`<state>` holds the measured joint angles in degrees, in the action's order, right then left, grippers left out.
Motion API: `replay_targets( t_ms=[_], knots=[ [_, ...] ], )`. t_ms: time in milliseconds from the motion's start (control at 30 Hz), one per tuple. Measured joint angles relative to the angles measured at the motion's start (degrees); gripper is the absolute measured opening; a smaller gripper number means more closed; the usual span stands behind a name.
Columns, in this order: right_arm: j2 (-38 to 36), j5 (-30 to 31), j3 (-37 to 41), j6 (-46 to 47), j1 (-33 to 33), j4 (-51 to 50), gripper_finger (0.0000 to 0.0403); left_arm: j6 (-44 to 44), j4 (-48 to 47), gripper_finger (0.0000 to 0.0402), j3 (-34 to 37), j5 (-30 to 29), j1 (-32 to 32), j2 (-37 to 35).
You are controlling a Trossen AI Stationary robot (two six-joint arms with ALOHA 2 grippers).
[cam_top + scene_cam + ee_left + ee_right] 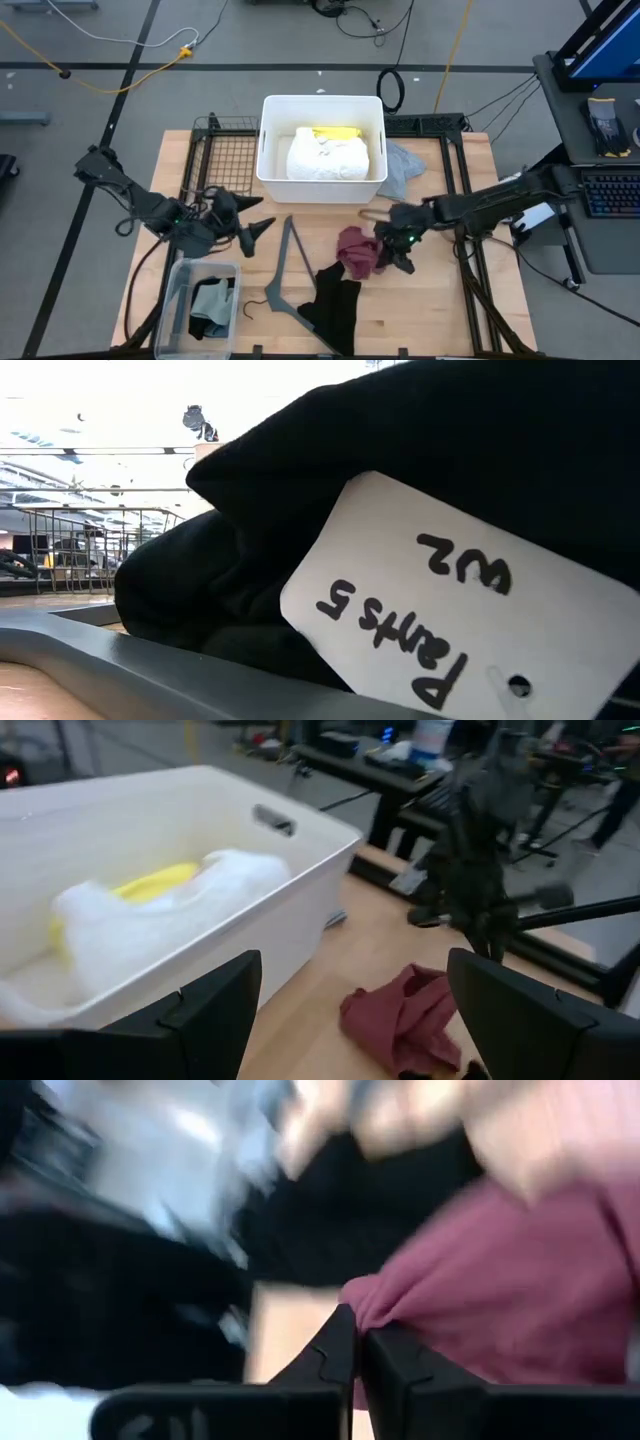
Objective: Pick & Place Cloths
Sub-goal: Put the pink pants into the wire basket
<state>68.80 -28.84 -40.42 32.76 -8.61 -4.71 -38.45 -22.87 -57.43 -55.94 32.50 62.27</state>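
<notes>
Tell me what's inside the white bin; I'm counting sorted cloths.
In the white bin a white cloth lies over a yellow cloth, mostly covering it. Anything beneath is hidden.

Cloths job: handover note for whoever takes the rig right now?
Right hand: shut on the maroon cloth, mid-table.
Left hand: open, empty, moving over the table's left side.
Done: white cloth and yellow cloth lie in the white bin.
Left: maroon cloth; black cloth at the front edge beside the grey hanger; pale grey cloth just right of the bin.
Clear tub, front left, holds teal and dark fabric; whether that is sorted I cannot tell.
</notes>
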Motion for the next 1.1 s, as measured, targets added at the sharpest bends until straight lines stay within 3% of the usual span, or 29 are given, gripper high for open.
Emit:
replay_targets(
  t_ms=[233,533,833,1100],
  knots=[
    [-7.44,0.16,-0.07,10.15,0.8,21.07,0.0001,15.55,19.66,0.0324,0.0,8.95,-4.75,4.74],
    [-7.16,0.33,-0.07,17.73,1.97,45.47,0.0,25.6,43.35,0.0324,0.0,24.14,-11.44,13.92],
    [-7.24,0.09,-0.07,21.24,5.68,55.54,0.0,22.31,62.6,0.0324,-0.13,35.01,-15.61,24.37],
    [-7.04,-1.25,-0.07,22.31,7.81,55.49,0.0,21.41,64.18,0.0324,-6.81,36.87,-16.59,32.59]
  ],
)
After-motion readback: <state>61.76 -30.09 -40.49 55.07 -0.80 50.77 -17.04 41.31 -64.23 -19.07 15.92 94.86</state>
